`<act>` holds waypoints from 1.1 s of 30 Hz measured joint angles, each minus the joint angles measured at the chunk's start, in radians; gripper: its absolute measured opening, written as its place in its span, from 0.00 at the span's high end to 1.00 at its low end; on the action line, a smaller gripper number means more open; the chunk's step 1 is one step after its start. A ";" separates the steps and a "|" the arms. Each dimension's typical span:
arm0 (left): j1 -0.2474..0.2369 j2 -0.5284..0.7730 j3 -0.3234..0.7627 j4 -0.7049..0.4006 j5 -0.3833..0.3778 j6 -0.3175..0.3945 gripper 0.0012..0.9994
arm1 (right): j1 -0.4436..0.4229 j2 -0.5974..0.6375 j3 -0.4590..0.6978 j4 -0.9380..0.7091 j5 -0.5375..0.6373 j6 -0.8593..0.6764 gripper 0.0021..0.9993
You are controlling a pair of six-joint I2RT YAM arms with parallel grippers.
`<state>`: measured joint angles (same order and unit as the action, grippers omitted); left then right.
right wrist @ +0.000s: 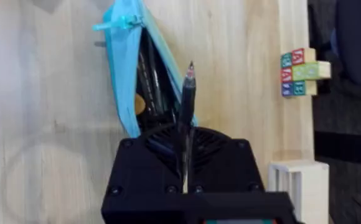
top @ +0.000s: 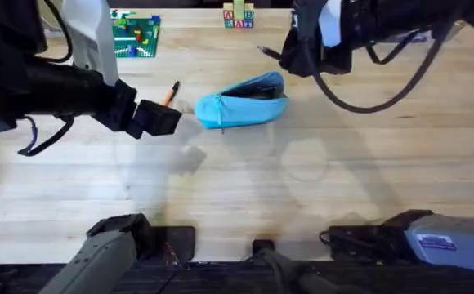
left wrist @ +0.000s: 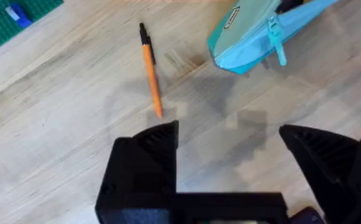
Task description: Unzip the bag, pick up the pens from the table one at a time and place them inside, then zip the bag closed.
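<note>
The light blue soft fabric pouch point(top: 243, 101) lies unzipped on the light wooden plank bench point(top: 302, 188), its mouth gaping. The right end effector point(right wrist: 187, 155) hangs above it, clenched on a thin dark pen point(right wrist: 187, 106) (tip toward the opening). The left end effector point(left wrist: 230, 162) hovers released near the thin orange pen with a black end point(left wrist: 150, 71), which rests beside the pouch.

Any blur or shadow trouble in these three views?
Overhead: both arms large, dark and blurred near the camera; soft shadows on the table in front of the bag. Left wrist: orange pen sharp, blocky gripper shadow on wood. Right wrist: dark pen in focus.
</note>
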<state>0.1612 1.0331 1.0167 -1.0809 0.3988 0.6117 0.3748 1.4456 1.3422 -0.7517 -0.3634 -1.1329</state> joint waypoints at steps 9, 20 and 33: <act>0.000 0.000 0.000 0.000 0.000 0.000 0.01 | 0.000 0.114 0.000 0.033 -0.116 -0.029 0.97; 0.000 0.000 0.000 0.000 0.000 0.000 0.01 | 0.025 0.249 0.000 0.085 -0.192 -0.035 0.97; 0.000 0.000 0.000 0.000 0.000 0.000 0.00 | 0.032 0.304 0.000 0.102 -0.206 -0.039 0.49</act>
<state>0.1612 1.0328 1.0168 -1.0813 0.3988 0.6117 0.4068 1.7496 1.3422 -0.6495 -0.5697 -1.1721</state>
